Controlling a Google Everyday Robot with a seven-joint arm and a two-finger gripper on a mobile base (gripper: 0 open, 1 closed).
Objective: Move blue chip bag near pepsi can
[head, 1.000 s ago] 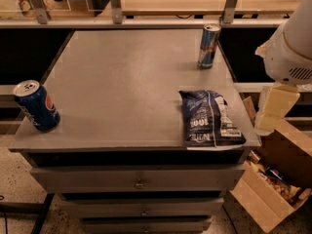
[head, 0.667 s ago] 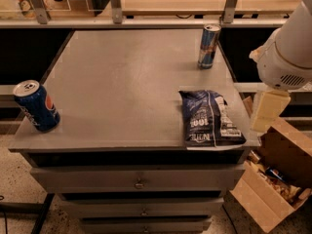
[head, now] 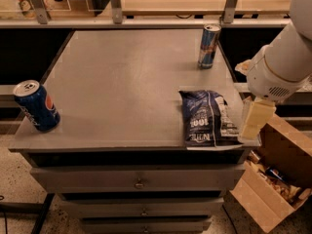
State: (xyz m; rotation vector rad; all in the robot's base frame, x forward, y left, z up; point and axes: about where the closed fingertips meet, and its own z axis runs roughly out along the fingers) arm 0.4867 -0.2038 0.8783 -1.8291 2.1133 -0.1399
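Reaching for the grasp: the claw [head: 253, 120], released or clenched I cannot tell, hangs just right of the blue chip bag [head: 204, 118] at the table's [head: 122, 82] lower-right corner, and must next take it and carry it to the pepsi can [head: 36, 105] at left.

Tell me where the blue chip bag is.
In the camera view, the blue chip bag lies flat at the table's front right corner, the gripper beside its right edge.

Grey drawer cabinet [head: 97, 177], speckled floor [head: 12, 191], open cardboard box [head: 267, 204].
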